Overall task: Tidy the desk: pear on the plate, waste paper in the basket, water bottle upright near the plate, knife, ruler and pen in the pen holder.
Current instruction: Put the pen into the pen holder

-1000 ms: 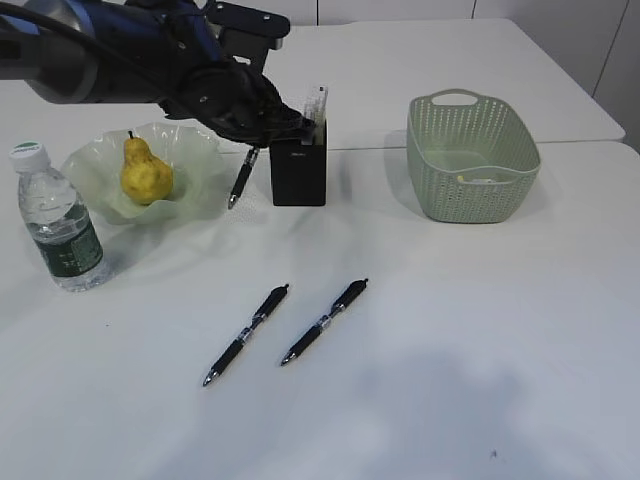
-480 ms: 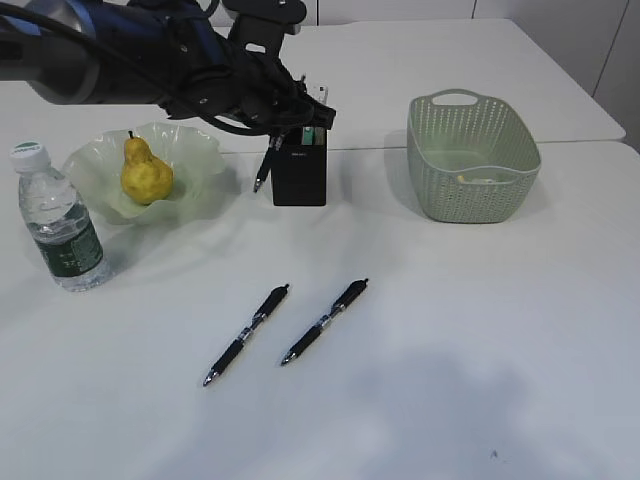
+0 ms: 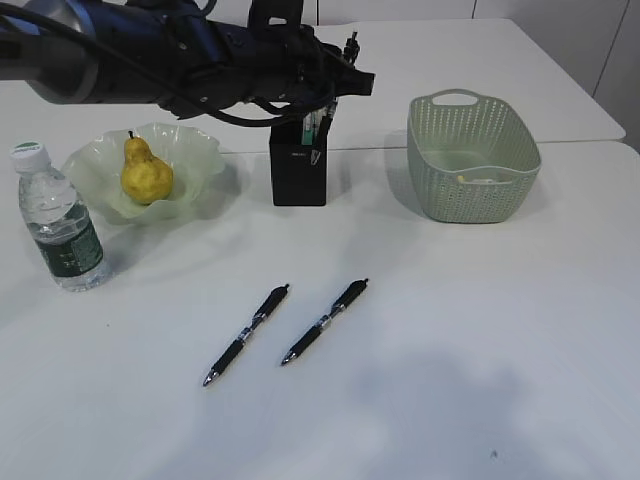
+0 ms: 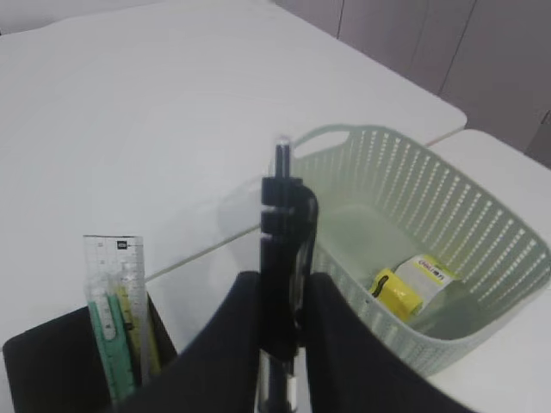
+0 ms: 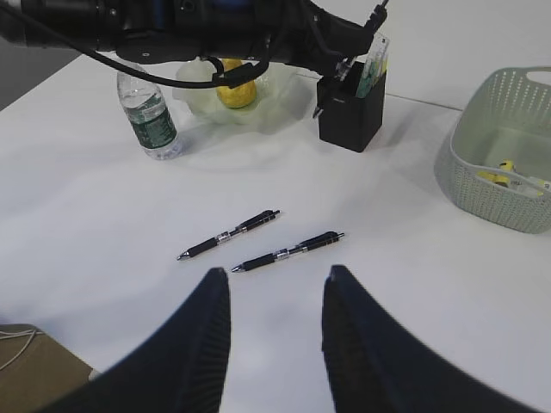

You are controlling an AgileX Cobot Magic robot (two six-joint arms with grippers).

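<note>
In the exterior view, the left claw [image 3: 335, 92] is seen stretched across the back of the white desk [image 3: 420, 330] and held over the black pen holder [image 3: 298, 165], with a pen gripped in it that is mostly hidden behind the arm. The pear [image 3: 145, 172] is found lying on the pale green plate [image 3: 195, 175], and the water bottle [image 3: 58, 220] is stood upright just beside the plate at its left. Two black pens [image 3: 246, 333] [image 3: 324, 321] are laid side by side on the open desk nearer the camera, apart from each other and well apart from the holder. The green basket [image 3: 474, 155] is set to the right of the holder. In the left wrist view, the left claw [image 4: 277, 314] is shown clamped on the black pen [image 4: 280, 249], which is held upright with its clip end raised (its lower end is cut off by the frame edge). A clear ruler [image 4: 116, 284] and a green tool are seen standing in the pen holder [image 4: 52, 361] at lower left, and crumpled yellow and white paper [image 4: 411, 282] is seen lying inside the basket [image 4: 482, 249]. In the right wrist view, the right claw [image 5: 274, 331] is held high over the near desk with its fingers parted and nothing between them; the two loose pens [image 5: 228, 235] [image 5: 287, 252] lie beyond it.
</note>
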